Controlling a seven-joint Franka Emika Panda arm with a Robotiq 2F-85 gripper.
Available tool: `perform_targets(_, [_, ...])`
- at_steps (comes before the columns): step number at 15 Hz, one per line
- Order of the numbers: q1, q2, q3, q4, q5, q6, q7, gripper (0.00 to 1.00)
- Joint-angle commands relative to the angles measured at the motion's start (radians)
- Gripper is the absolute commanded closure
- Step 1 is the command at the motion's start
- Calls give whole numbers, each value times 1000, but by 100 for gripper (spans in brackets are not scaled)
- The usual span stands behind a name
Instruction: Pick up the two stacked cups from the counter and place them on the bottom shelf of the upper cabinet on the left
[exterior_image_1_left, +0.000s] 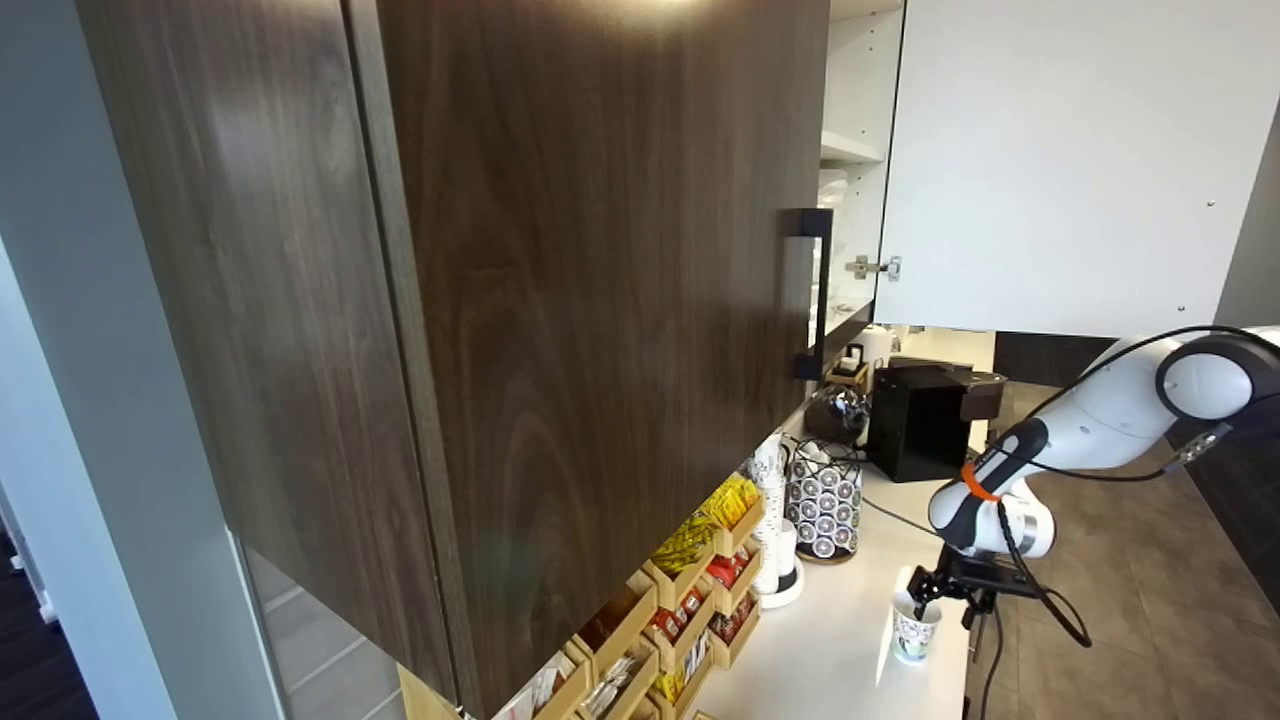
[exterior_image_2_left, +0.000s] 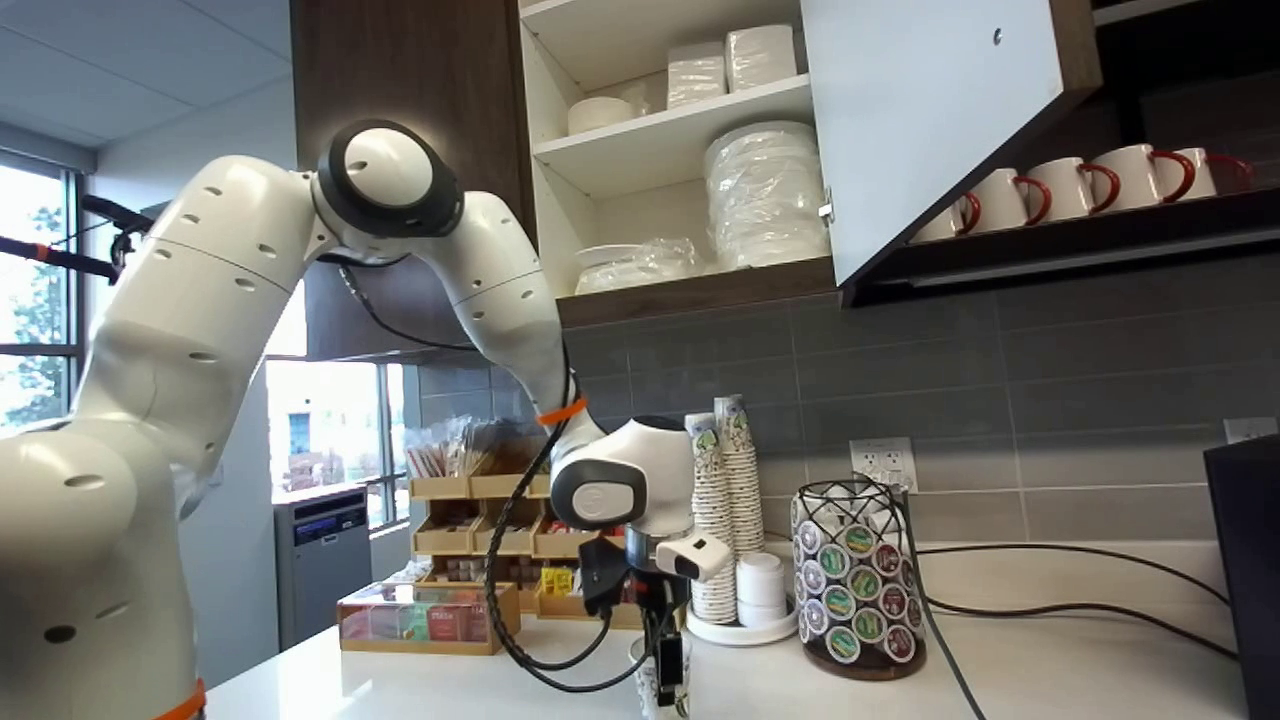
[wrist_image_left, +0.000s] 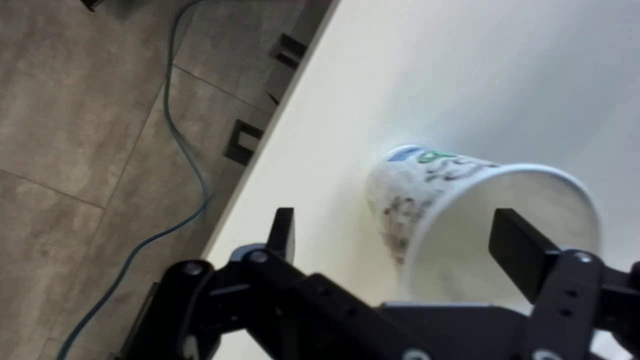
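A pale patterned paper cup stands upright on the off-white counter (exterior_image_1_left: 820, 650) near its edge; it shows in an exterior view (exterior_image_1_left: 912, 638) and the wrist view (wrist_image_left: 415, 185). Only one rim shows, so I cannot tell whether two are nested. My gripper (wrist_image_left: 395, 222) is open at the cup's mouth. One finger overlaps the opening, the other is outside toward the counter edge. Whether they touch is unclear. The gripper also shows in an exterior view (exterior_image_1_left: 945, 595). The upper cabinet (exterior_image_2_left: 650, 215) has its bottom shelf (exterior_image_2_left: 706, 268) above, holding wrapped plates.
An open white-faced door (exterior_image_2_left: 900, 110) projects from the cabinet. Tall cup stacks (exterior_image_2_left: 712, 520), a pod carousel (exterior_image_2_left: 860, 590) and wooden snack drawers (exterior_image_1_left: 690, 640) stand at the counter's back. A black machine (exterior_image_1_left: 915, 420) stands farther along. Cables hang around the arm.
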Motion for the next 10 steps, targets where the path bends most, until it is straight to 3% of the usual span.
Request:
perform_targets(1, [-51, 53, 82, 90, 107, -71, -135, 0])
perform_targets(10, [-15, 158, 82, 259, 99, -223, -230, 0])
